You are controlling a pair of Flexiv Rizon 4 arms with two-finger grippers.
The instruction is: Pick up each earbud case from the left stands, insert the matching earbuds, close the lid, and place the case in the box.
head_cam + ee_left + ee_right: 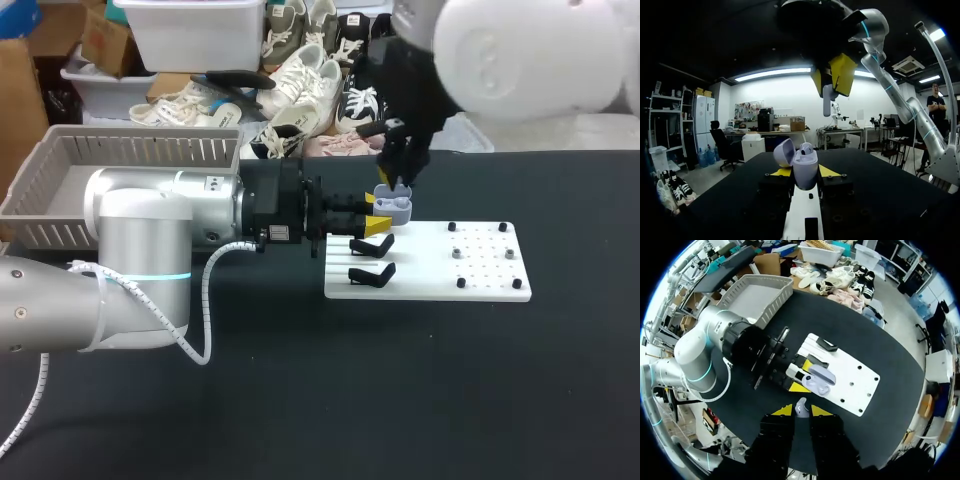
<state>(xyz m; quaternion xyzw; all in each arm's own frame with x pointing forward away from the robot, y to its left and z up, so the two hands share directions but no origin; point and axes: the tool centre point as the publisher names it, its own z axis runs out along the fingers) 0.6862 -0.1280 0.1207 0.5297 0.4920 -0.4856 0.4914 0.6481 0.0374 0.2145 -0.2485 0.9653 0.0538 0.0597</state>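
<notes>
the lavender earbud case (806,170) is held, lid open, between the fingers of the left gripper (805,172), which are pressed against its two sides, over the stand end of the white board (480,262). a single earbud (826,102) is pinched between the yellow tips of the right gripper (831,75) just above the case. both are judged light, hard and smooth, so slipping is likely: the case is best gripped low on its body, clear of the hinged lid, and the earbud taken by one end.

Lavender case (392,208), white board (487,278), black stands (372,273), grey basket (140,134).
</notes>
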